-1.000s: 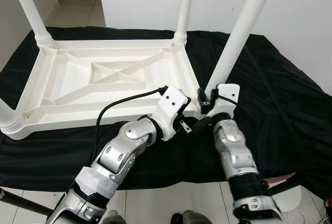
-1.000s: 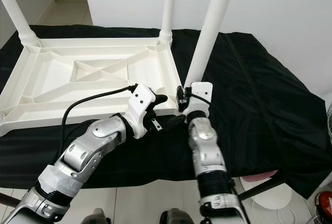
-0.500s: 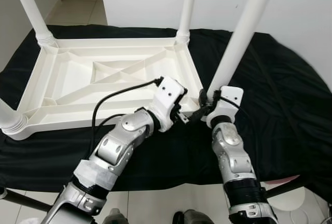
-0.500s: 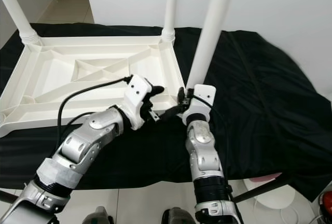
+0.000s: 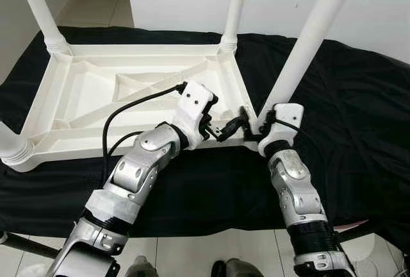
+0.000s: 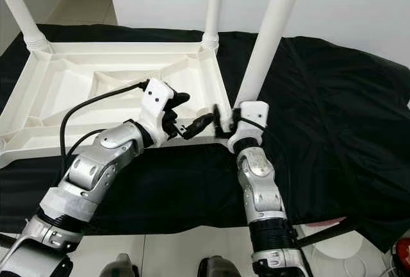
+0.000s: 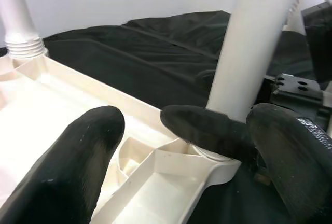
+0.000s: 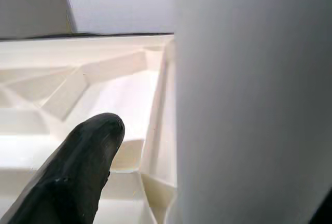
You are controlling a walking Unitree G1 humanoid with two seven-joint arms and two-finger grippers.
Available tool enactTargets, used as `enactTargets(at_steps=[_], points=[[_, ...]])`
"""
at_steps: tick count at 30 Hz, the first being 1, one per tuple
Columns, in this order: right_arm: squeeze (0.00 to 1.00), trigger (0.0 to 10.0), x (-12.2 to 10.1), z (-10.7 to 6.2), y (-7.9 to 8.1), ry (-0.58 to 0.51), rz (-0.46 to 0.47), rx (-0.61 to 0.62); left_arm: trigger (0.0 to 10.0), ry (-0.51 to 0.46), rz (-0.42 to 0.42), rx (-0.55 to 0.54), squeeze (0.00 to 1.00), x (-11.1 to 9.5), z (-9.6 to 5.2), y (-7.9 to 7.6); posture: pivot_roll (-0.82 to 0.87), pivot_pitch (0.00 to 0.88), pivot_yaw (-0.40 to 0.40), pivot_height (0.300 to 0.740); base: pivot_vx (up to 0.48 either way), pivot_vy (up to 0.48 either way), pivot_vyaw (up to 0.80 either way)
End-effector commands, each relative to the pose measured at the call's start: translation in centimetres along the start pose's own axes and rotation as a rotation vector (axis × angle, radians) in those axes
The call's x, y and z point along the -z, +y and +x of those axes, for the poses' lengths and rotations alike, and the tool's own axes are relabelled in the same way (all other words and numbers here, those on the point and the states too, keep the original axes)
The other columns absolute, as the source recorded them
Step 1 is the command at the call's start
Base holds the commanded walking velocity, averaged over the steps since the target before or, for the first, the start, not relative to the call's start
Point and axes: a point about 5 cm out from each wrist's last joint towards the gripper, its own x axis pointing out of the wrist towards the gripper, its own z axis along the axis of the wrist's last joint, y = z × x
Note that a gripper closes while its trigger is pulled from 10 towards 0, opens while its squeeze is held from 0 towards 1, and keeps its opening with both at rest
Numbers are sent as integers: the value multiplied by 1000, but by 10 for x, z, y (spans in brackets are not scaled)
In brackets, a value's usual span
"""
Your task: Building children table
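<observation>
A white plastic children's table [image 5: 96, 94] lies upside down on a black cloth, its legs pointing up. My right gripper [image 5: 254, 124] is at the base of the near right leg [image 5: 306, 43]. It is open with the leg between its fingers; one finger [image 8: 88, 167] stands a little apart from the leg [image 8: 249, 99]. My left gripper [image 5: 216, 123] is open over the table's near rim, just left of that leg's socket. Between the left gripper's fingers [image 7: 78, 167] I see the socket and one right-gripper finger [image 7: 202, 128].
Three more legs stand at the far right corner [image 5: 234, 8], far left corner [image 5: 37, 8] and near left corner [image 5: 9, 145]. The black cloth [image 5: 359, 117] spreads wide to the right. Tiled floor lies beyond at the far left, with a white wall behind.
My left gripper has moved a little forward over the table's near rim, beside the leg's base. My right gripper has stayed at the leg.
</observation>
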Motion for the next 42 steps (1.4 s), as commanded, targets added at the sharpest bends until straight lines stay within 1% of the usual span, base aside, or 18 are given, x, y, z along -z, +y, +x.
enactTargets(at_steps=[1, 5, 7, 8, 9, 10, 14, 16, 18, 23, 24, 31, 33, 34, 36, 38, 40, 42], points=[[0, 10000, 1, -2, 1, 12, -1, -35, 10000, 5, -7, 13, 0, 1, 0, -4, 118, 33, -77, 740, 0, 0, 0], [0, 10000, -3, 2, -25, 40, -93, -169, 10000, 12, -40, 98, 0, 3, -6, -20, 124, 45, -98, 740, 0, 0, 0], [0, 10000, -3, 3, -29, 47, -100, -184, 10000, 16, -43, 111, 0, 5, -7, -23, 121, 47, -99, 740, 0, 0, 0], [0, 1216, -1, 1, -32, 63, -110, -198, 10000, 20, -54, 122, 0, 8, -9, -26, 115, 42, -96, 740, 0, 0, 0], [0, 1216, 0, 0, -34, 73, -117, -206, 10000, 23, -61, 127, 0, 10, -10, -28, 115, 42, -96, 740, 0, 0, 0], [0, 0, 0, -3, -35, 74, -112, -213, 10000, 19, -85, 127, 0, 10, -10, -30, 80, 81, -83, 740, 0, 0, 0], [0, 0, 3, -13, -34, 82, -93, -218, 10000, 32, -75, 140, 0, 11, -5, -25, 67, 66, -61, 740, 0, 0, 0], [0, 0, 3, -13, -34, 82, -93, -218, 10000, 32, -75, 140, 0, 11, -5, -25, 67, 66, -61, 740, 0, 0, 0], [0, 0, 8, -22, -30, 85, -66, -231, 10000, 14, -74, 138, 0, 3, 1, -19, 52, 48, -34, 740, 0, 0, 0], [0, 0, 12, -25, -27, 95, -44, -229, 10000, -1, -79, 136, 0, -3, 2, -16, 54, 45, -39, 740, 0, 0, 0], [0, 10000, 13, -22, -27, 100, -44, -224, 10000, -7, -85, 133, 0, -4, 2, -15, 58, 58, -46, 740, 0, 0, 0], [0, 10000, 15, -7, -22, 115, -44, -132, 10000, 7, -87, 117, 0, 0, -7, -11, 61, 64, -40, 740, 0, 0, 0], [0, 10000, 14, -6, -20, 110, -39, -120, 10000, 0, -94, 119, 0, -1, -7, -11, 61, 64, -40, 740, 0, 0, 0], [0, 10000, 13, -5, -20, 114, -20, -67, 10000, 6, -89, 122, 0, -1, -7, -11, 61, 60, -39, 740, 0, 0, 0], [0, 10000, 12, -5, -19, 117, -8, -29, 10000, 12, -82, 125, 0, -1, -7, -10, 61, 60, -39, 740, 0, 0, 0], [0, 10000, 12, -5, -19, 117, -8, -29, 10000, 12, -82, 125, 0, -1, -7, -10, 61, 60, -39, 740, 0, 0, 0], [0, 10000, 13, -5, -8, 131, 40, 74, 10000, 15, -91, 135, 0, -1, -7, -12, 69, 59, -46, 740, 0, 0, 0], [0, 10000, 13, -5, -8, 131, 40, 74, 10000, 15, -91, 135, 0, -1, -7, -12, 69, 59, -46, 740, 0, 0, 0]])
